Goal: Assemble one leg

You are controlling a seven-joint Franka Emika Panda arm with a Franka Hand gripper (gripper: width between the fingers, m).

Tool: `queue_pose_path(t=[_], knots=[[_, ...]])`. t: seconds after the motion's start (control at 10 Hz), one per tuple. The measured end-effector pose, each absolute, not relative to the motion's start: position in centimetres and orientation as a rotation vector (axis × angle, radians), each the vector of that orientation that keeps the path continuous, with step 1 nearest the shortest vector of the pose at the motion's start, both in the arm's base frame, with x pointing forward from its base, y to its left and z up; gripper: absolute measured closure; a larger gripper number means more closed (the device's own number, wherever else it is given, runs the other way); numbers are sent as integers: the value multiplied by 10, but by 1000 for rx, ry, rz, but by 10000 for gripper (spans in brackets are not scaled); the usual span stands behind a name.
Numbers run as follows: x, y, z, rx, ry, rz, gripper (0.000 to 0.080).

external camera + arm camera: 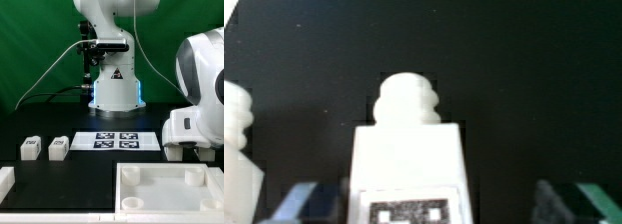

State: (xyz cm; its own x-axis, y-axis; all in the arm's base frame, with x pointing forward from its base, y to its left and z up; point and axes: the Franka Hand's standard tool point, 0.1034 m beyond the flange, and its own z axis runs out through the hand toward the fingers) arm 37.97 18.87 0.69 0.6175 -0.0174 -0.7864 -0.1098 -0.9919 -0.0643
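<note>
Wrist view | gripper [425, 203] spread, pinching nothing | small white tagged plastic leg [407, 150] between jaws | risk: off-centre closing may skew it.

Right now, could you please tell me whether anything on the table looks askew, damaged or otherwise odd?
Nothing stands out. The small white plastic leg is between the jaws; two other legs sit side by side, apart, at the exterior view's left; the large white rimmed tray piece lies flat and looks intact.
</note>
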Motion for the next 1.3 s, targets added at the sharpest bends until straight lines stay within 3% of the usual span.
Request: queue_pose_path(t=[0.1, 0.2, 0.9, 1.0, 1.2, 1.3], knots=[[380, 189, 7, -2729, 108, 1325, 406], [380, 189, 7, -2729, 108, 1325, 512], [380, 188, 7, -2728, 106, 1323, 512], [394, 179, 18, -2726, 41, 1299, 512], [437, 159, 64, -2720, -10, 1240, 511], [457, 154, 77, -2726, -8, 1192, 511]])
